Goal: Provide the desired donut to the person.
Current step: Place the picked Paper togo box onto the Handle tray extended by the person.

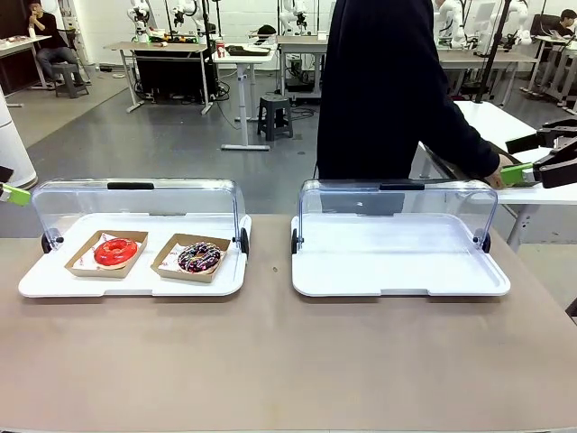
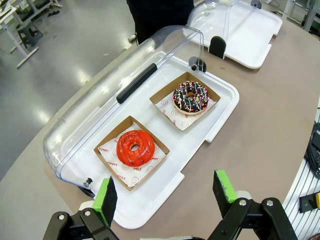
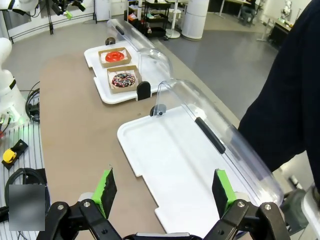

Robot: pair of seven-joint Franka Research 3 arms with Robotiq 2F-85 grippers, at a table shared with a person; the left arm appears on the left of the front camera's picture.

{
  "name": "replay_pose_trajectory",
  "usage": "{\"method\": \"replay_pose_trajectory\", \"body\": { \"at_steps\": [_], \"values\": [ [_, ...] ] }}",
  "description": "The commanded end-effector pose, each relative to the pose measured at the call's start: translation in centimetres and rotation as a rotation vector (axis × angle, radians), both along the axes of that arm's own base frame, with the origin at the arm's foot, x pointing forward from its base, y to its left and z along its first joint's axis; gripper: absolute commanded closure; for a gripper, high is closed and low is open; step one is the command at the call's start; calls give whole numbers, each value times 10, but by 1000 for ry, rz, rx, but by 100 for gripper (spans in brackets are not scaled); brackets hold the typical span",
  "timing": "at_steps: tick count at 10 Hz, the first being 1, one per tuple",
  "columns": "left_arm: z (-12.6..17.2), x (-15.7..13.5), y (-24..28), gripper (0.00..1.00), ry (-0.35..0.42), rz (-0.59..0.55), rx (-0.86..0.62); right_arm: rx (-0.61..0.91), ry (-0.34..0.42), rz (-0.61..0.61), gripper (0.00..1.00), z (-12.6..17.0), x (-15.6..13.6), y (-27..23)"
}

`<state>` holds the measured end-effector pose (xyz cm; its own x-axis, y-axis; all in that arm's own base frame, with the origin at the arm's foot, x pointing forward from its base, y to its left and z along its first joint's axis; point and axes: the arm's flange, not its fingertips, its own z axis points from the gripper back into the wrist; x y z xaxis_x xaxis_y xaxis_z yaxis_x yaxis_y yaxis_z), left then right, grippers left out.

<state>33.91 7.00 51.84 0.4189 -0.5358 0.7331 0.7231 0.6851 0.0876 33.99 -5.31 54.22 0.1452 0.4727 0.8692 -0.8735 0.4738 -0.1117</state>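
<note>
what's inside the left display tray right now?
Two donuts, each in an open cardboard box: a red-glazed one and a chocolate sprinkled one. The tray's clear lid is swung open behind them. Whatever is under the box liners is covered.

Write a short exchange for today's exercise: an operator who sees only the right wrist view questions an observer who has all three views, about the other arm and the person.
Operator: Is the other arm's gripper open, and is it carrying anything?
Observer: The left gripper is open and empty. It looks down on the tray that holds the red donut and the chocolate donut.
Operator: I see only a dark sleeve. Where is that hand?
Observer: In the front view the person stands behind the empty tray, and their hand reaches out right beside a green pad of the right gripper. I cannot tell whether they touch.
</note>
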Motion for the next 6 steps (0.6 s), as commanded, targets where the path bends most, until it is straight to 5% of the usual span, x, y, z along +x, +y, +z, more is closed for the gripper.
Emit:
{"method": "replay_pose_trajectory", "body": {
  "at_steps": [1,6],
  "values": [
    [-1,0,2,0,-4,-7,-8,1,-5,9,0,-1,-1,-1],
    [-1,0,2,0,-4,-7,-8,1,-5,9,0,-1,-1,-1]
  ]
}}
